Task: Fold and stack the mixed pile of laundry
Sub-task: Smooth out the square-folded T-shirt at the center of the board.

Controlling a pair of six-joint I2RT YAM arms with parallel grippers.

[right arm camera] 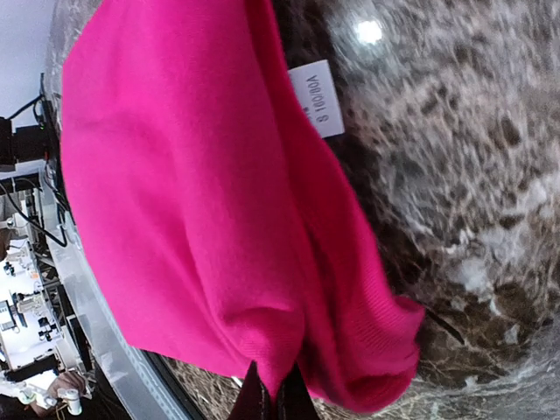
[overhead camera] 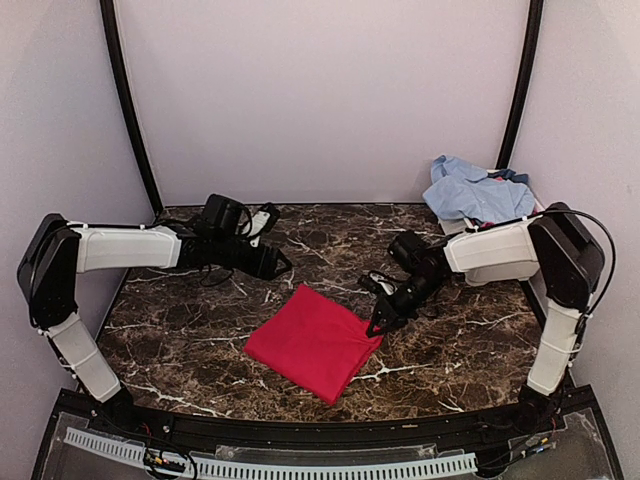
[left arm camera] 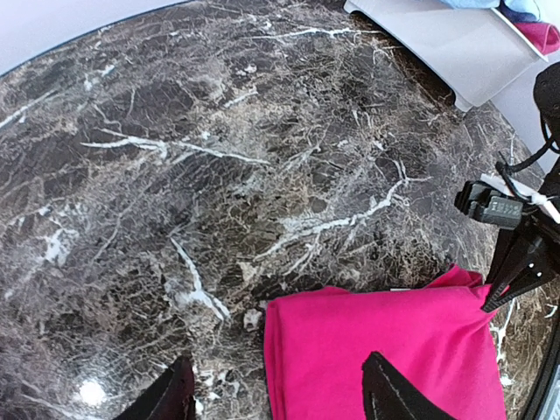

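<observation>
folded red garment (overhead camera: 313, 342) lies on the marble table (overhead camera: 190, 330), nearest the arm bases, roughly centre, turned diamond-wise to the near edge. reads more pink in both wrist views.

right gripper (overhead camera: 381, 324) is down on the garment's right-hand corner, jaws clamped with a fold of cloth pinched between the tips. right wrist view: the fabric is bunched up into the fingertips (right arm camera: 256, 401), and a white label (right arm camera: 317, 98) sticks out at one edge. its print is clear enough to read. the rest of the piece lies flat.

left gripper (overhead camera: 282, 264) is further back, left of the garment and apart from it, over bare marble. jaws are spread with nothing between them. its wrist view shows both fingers (left arm camera: 175, 394) wide apart, with the garment's far edge on the table below.

far back right corner: the rest of the laundry pile (overhead camera: 470, 190), with the light-blue shirt (overhead camera: 455, 185) on top and a darker blue bit (overhead camera: 510, 177) at the back. left wrist view shows a white tub (left arm camera: 446, 44) there with a pink-red piece (left arm camera: 538, 35) inside.
</observation>
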